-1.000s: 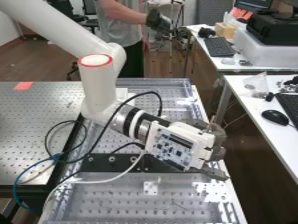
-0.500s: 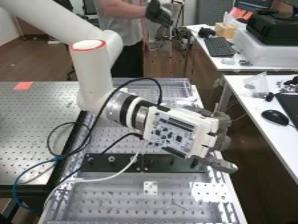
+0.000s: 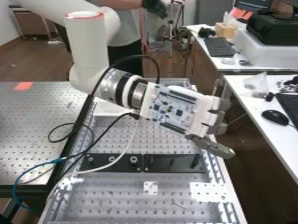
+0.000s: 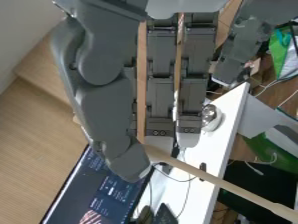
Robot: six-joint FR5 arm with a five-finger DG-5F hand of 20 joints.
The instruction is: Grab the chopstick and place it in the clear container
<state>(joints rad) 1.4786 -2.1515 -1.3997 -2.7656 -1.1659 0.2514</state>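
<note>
- The hand (image 3: 209, 117) has its thumb (image 4: 126, 160) brought in against the ends of its fingers (image 4: 159, 75); the fingers stay long and only slightly bent, so this is a tip pinch, barely open beyond the stick's thickness.
- The wooden chopstick (image 4: 226, 185) is caught in that pinch near one end. A slim round stick suits it, as there is little for a whole-hand wrap to squeeze.
- Most of its length juts out beyond the thumb tip, at a slant across the line of the fingers, presumably leaving a free end to lead into the clear container. That long overhang could let it pivot.
- The fingers point past the perforated bench (image 3: 123, 192), away from its middle; release there would probably drop the stick off the edge.
- Next, judging by the task, the fingertips should go over the container before the thumb eases off.
</note>
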